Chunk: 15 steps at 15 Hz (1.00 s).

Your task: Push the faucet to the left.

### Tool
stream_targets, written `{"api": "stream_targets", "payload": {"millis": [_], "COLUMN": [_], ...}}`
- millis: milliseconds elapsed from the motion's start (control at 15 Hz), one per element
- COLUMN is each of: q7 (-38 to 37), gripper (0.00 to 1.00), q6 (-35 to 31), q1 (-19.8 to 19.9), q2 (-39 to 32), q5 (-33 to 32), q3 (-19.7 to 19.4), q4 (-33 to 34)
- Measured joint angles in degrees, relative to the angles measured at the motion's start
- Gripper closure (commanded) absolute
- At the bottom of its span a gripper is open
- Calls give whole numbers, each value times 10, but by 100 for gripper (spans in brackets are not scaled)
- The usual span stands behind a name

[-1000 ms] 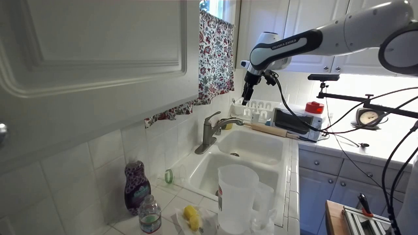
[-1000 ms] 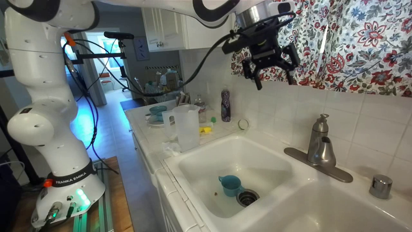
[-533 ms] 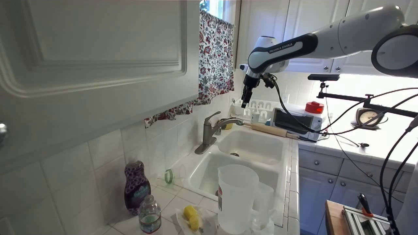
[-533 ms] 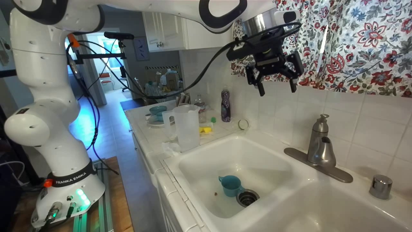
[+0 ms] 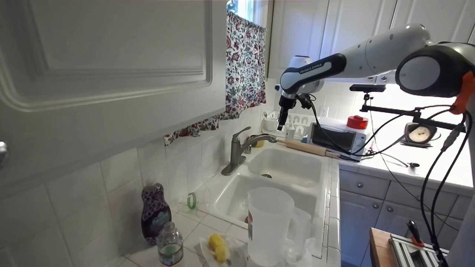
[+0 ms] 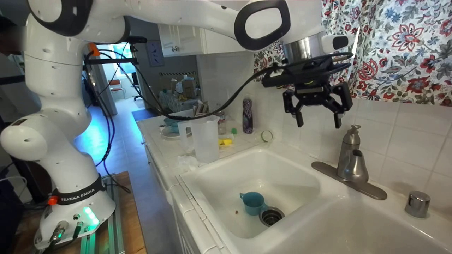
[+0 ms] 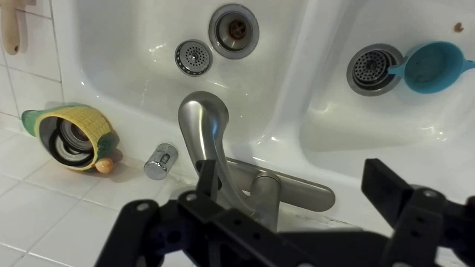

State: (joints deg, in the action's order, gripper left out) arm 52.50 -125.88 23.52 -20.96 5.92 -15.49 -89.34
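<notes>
The faucet [image 5: 236,152] is brushed grey metal and stands behind the double sink. In an exterior view its spout points over the far basin. It also shows in an exterior view [image 6: 355,167] and in the wrist view [image 7: 203,118]. My gripper [image 6: 319,125] is open and empty, above the faucet and apart from it. In an exterior view the gripper [image 5: 280,128] hangs above and past the spout's tip. In the wrist view, the gripper's [image 7: 291,163] left finger overlaps the spout and the base shows between the fingers. The lever handle is hidden there.
A purple bottle [image 5: 156,213], a clear pitcher [image 5: 271,226] and a plastic bottle [image 5: 170,244] stand on the near counter. A blue cup [image 6: 253,203] lies in one basin. A metal cap [image 7: 161,161] and a yellow corn-shaped holder [image 7: 74,135] sit beside the faucet. Tiled wall [image 6: 406,134] stands close behind.
My gripper has come down closer to the faucet, and has moved right in an exterior view. It has stayed open. The faucet has not moved.
</notes>
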Motion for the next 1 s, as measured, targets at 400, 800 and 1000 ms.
{"api": "stream_targets", "payload": {"millis": [400,800,1000], "q7": [19,37,59], "gripper": [0,0,0], "q6": [-7,-30,-29], "q1": [40,54,62], "q2": [-55,-110,-137], "q5": [27,26,24], "q3": [37,49,57], "q4": [53,112,141]}}
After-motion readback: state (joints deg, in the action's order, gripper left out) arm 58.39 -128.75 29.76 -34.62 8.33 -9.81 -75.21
